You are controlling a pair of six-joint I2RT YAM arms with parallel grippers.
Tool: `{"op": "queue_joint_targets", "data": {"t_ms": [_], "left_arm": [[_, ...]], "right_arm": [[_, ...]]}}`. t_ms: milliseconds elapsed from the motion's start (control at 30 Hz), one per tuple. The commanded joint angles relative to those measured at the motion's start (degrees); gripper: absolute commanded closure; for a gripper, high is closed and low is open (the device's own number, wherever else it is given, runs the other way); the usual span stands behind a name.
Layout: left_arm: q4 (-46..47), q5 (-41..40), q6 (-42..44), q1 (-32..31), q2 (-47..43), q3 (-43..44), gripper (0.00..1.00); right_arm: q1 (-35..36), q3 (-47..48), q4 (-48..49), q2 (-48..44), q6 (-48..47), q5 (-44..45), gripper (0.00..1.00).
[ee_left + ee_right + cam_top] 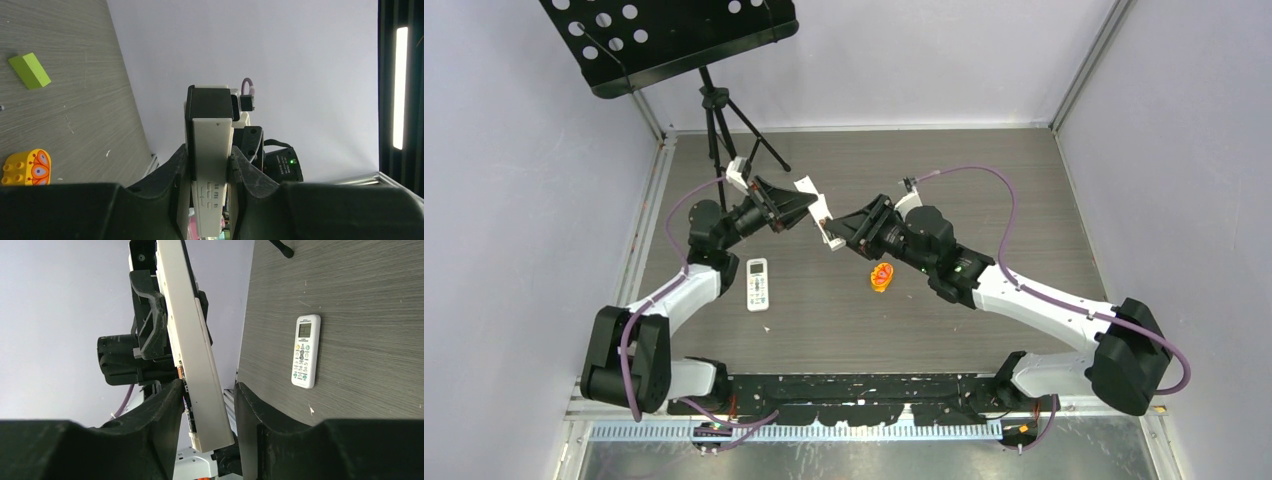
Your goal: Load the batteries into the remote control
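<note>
Aloft, left arm (679, 290) and right arm (1034, 300) converge on remote (212, 150).

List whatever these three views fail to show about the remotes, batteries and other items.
Batteries: none visible in any view; too small or hidden.
Held remote: battery bay, top external view, covered by the left gripper and right gripper; wrist views show only one face and one edge.
Lime-green block: absent from the top external view; something may cover it.
Table remote: button labels too small in every view.
</note>
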Motion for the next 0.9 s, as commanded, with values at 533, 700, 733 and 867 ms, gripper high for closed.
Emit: {"op": "queue_joint_targets", "data": {"t_ms": [533, 700, 733, 867], "left_arm": [[-35.79, -6.14, 33.27, -0.07, -10.86, -2.15, 1.0], [-30.0, -12.66, 33.86, -3.46, -9.19, -7.79, 1.0], [-29.48, -14.7, 34.56, -5.11, -8.33, -8.34, 1.0], [-27.79, -20.3, 35.72, -7.77, -5.27, -9.86, 1.0]], "right_arm": [[0.03, 7.51, -31.55, -7.27, -14.91, 2.86, 0.18], [-0.06, 2.5, -36.69, -7.87, -14.14, 8.0, 0.33], [-0.06, 1.79, -37.17, -6.93, -13.95, 7.87, 0.39], [-0.06, -1.77, -34.25, -2.0, -13.39, 6.67, 0.64]]}}
